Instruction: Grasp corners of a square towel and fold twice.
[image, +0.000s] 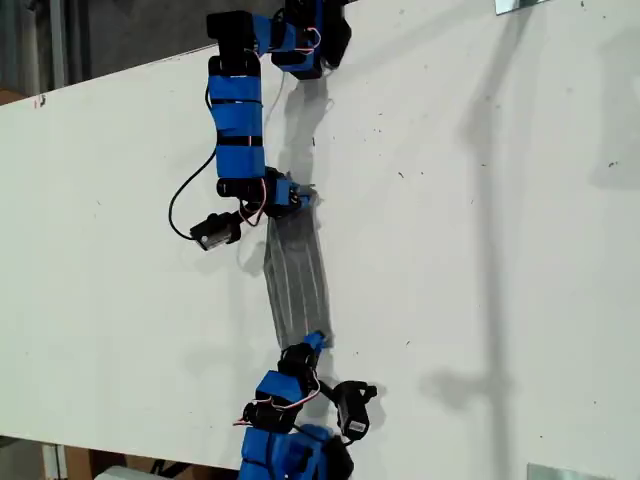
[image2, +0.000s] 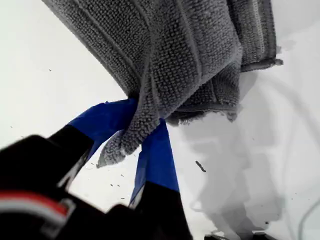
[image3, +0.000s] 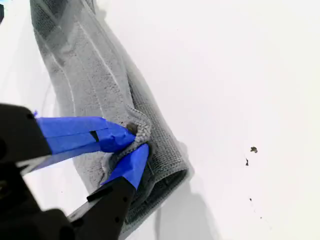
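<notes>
Towel (image: 296, 285) hangs bunched between both grippers, each pinching one end tight; the cloth already looks folded into a narrow strip.

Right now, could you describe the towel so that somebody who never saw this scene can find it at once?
Look at the big white table in the exterior view, between the two blue arms. The towel is the narrow grey band of cloth stretched between their grippers, each one pinching an end. It is the only soft, pale-striped thing there; everything else is blue and black hardware.
</notes>
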